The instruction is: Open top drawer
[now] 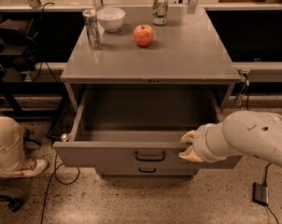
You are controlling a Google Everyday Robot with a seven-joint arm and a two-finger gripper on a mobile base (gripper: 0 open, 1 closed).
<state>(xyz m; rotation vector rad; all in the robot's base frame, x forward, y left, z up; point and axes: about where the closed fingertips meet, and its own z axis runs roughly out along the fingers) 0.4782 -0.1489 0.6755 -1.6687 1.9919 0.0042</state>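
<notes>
The top drawer (108, 157) of the grey metal cabinet (178, 55) stands pulled far out, and its deep box shows empty. Its front panel carries a small black handle (149, 157) at the centre. My gripper (187, 146) is at the right part of the front panel's upper edge, one cream finger above the rim and one in front of it, shut on the panel. My white arm (253, 136) reaches in from the right. Below it, only a strip of a lower drawer (147, 171) with a similar handle shows.
On the cabinet top stand a red apple (143, 34), a white bowl (111, 18), a silver can (91, 28) and a second can (160, 8). A person's leg and shoe (12, 146) are at the left. Cables and a small box (261, 193) lie on the floor.
</notes>
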